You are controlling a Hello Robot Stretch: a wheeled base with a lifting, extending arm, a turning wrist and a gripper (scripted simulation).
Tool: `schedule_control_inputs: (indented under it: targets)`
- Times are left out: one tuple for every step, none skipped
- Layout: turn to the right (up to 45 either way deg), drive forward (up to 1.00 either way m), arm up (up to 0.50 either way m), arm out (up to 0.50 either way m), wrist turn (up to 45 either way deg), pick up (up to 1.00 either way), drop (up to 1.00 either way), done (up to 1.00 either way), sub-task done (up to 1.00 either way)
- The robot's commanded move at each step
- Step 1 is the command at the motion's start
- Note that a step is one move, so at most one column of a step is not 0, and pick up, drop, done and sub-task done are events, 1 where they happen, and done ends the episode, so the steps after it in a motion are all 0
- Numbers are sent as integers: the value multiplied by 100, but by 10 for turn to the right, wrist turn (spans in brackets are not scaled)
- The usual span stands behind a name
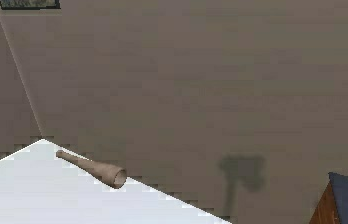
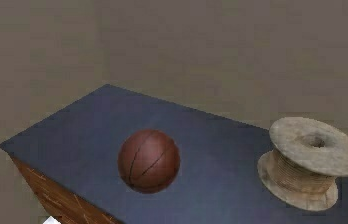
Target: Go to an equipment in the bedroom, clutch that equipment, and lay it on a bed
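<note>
Two pieces of sports equipment are in sight — a wooden baseball bat (image 1: 94, 168) lying flat on a white surface (image 1: 32, 195) at the forward view's lower left, near the wall, and a brown basketball (image 2: 149, 160) resting on a dark blue tabletop (image 2: 82, 125) in the arm side view. Right of the ball, apart from it, a pale wooden spool (image 2: 302, 160) stands on the same top. How the gripper's jaws stand I cannot tell.

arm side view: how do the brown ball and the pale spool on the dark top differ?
Shape: the reddish-brown ball with dark seams is a sphere; the pale wooden spool is two discs joined by a narrow waist. Colour: the ball is dark, the spool light tan. Place: the ball sits mid-view, the spool at the right. Shared: both rest on the dark blue tabletop.
</note>
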Motion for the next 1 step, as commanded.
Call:
schedule_control_inputs:
  targets:
    - [0,0,38,0,0,0,0,0,0]
